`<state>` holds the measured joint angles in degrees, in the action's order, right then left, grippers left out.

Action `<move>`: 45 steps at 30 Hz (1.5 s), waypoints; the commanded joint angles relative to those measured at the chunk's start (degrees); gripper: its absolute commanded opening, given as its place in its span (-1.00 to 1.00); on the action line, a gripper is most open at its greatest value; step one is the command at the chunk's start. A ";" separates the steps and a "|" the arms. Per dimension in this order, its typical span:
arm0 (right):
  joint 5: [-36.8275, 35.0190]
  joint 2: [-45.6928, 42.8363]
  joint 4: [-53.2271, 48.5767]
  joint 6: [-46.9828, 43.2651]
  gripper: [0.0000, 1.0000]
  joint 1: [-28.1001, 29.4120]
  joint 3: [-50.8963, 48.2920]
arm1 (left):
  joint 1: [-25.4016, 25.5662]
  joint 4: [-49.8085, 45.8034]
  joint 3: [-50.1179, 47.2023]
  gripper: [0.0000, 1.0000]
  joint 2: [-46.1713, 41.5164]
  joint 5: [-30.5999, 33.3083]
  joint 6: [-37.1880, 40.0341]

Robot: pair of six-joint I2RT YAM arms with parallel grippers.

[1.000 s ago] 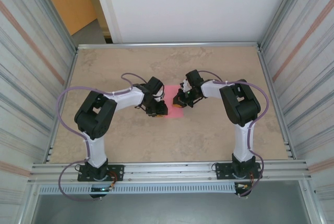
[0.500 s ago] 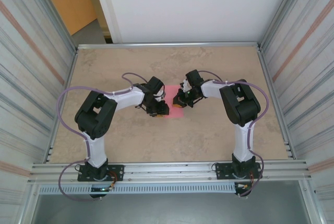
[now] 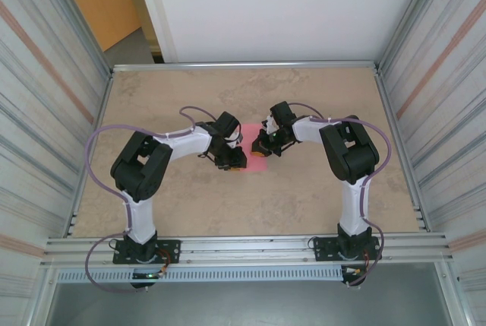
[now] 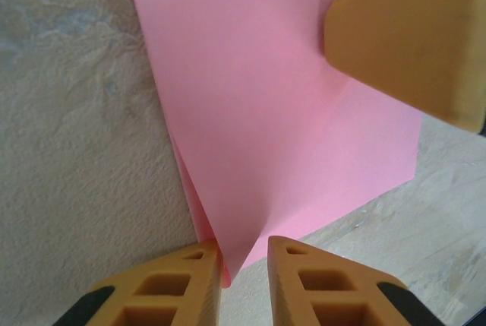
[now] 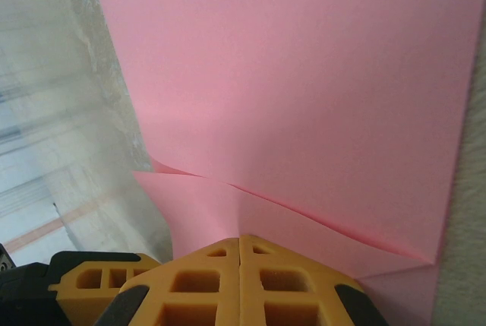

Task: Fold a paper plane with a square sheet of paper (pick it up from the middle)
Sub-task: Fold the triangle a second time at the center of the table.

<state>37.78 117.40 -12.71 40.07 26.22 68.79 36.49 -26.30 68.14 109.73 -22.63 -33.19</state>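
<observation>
The square sheet of paper [image 3: 250, 133] is pink and lies mid-table, partly folded, with a layered edge and a raised crease [image 5: 288, 75]. My left gripper [image 3: 236, 160] is low at its left near corner. Its jaws stand a little apart [image 4: 244, 254], and the paper's pointed corner [image 4: 281, 128] lies between them, against the left finger. My right gripper [image 3: 260, 150] is shut, both fingertips pressed together [image 5: 240, 238] and resting on the paper, which buckles just ahead of them. One of the right gripper's fingers [image 4: 410, 37] shows on the sheet in the left wrist view.
The beige stone-patterned table [image 3: 319, 204] is fenced by metal rails [image 3: 243, 65] and corrugated side walls. Both arms reach inward and meet over the paper, with their cables looping above them.
The left arm has shifted very slightly by the paper's corner. The paper and the right arm have stayed where they were.
</observation>
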 commanded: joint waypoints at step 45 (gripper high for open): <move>-6.78 4.53 -6.27 1.24 -0.90 0.88 -1.75 | 0.78 -6.68 2.20 -0.61 3.12 5.06 1.90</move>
<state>37.78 117.40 -12.64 40.10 26.26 68.82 36.82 -29.85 70.24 110.48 -18.90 -32.56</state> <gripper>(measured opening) 0.063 0.198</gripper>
